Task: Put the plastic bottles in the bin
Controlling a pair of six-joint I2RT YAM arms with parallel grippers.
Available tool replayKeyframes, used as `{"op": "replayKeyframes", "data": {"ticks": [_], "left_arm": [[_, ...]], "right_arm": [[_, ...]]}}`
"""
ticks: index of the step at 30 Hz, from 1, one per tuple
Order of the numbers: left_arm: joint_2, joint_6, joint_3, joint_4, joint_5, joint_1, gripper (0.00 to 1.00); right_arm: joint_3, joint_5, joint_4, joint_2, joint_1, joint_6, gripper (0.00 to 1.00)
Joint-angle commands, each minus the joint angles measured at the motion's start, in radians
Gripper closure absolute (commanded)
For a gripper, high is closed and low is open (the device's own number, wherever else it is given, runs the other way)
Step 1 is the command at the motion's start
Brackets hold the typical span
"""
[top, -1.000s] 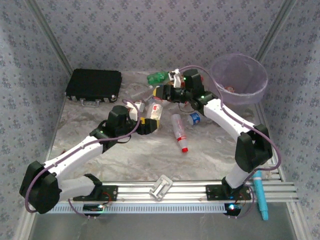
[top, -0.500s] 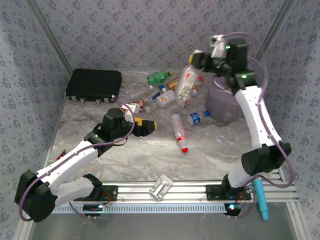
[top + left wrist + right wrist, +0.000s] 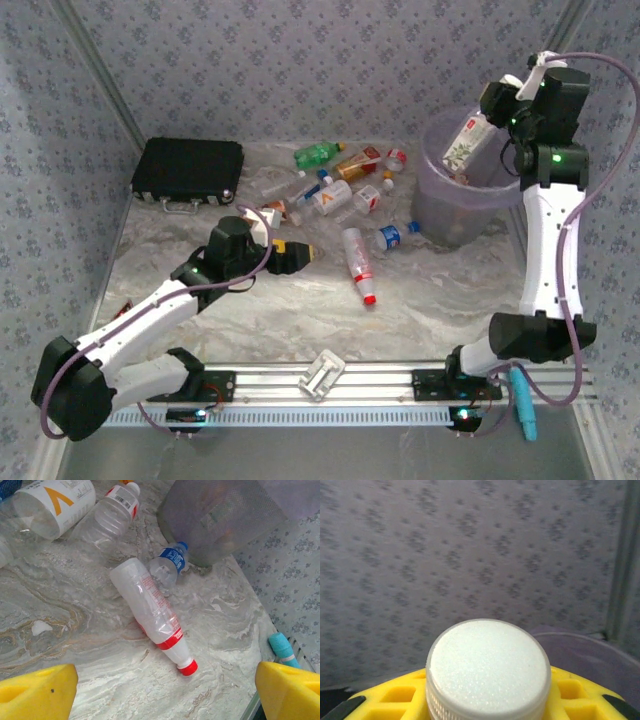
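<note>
My right gripper (image 3: 497,110) is raised over the pale-purple bin (image 3: 440,205) and shut on a clear bottle with a green-and-red label (image 3: 463,141), which slants down into the bin's mouth. The right wrist view looks onto that bottle's white cap (image 3: 488,667) between yellow fingers (image 3: 395,697), with the bin's rim (image 3: 592,647) behind. Several bottles lie in a heap at the back, among them a green one (image 3: 318,153) and an orange one (image 3: 355,165). A clear red-capped bottle (image 3: 150,610) and a small blue-capped one (image 3: 170,565) lie ahead of my open left gripper (image 3: 165,695).
A flat black case (image 3: 188,170) sits at the back left. A teal tool (image 3: 522,395) lies by the right arm's base, and a white clip (image 3: 323,373) rests on the front rail. Patterned walls close in the table on three sides.
The right arm has lifted a bottle out of the heap and swung it up and right over the bin. The left arm has pulled back slightly toward the left.
</note>
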Motion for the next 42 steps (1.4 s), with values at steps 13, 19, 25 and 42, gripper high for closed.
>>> {"op": "replayKeyframes", "data": {"ticks": [13, 19, 25, 42], "left_arm": [[0.073, -0.014, 0.077, -0.078, -0.035, -0.016, 0.09], [0.108, -0.068, 0.119, -0.163, -0.118, -0.032, 0.04], [0.165, -0.132, 0.139, -0.152, -0.182, -0.095, 0.04], [0.371, -0.22, 0.19, -0.064, -0.193, -0.19, 0.03]], "right_arm": [[0.003, 0.115, -0.127, 0.232, 0.005, -0.092, 0.64], [-0.021, 0.121, -0.162, 0.299, 0.031, -0.112, 0.62], [-0.068, 0.105, -0.149, 0.342, 0.036, -0.095, 0.61], [0.001, 0.077, -0.262, 0.374, 0.03, -0.075, 0.28]]}}
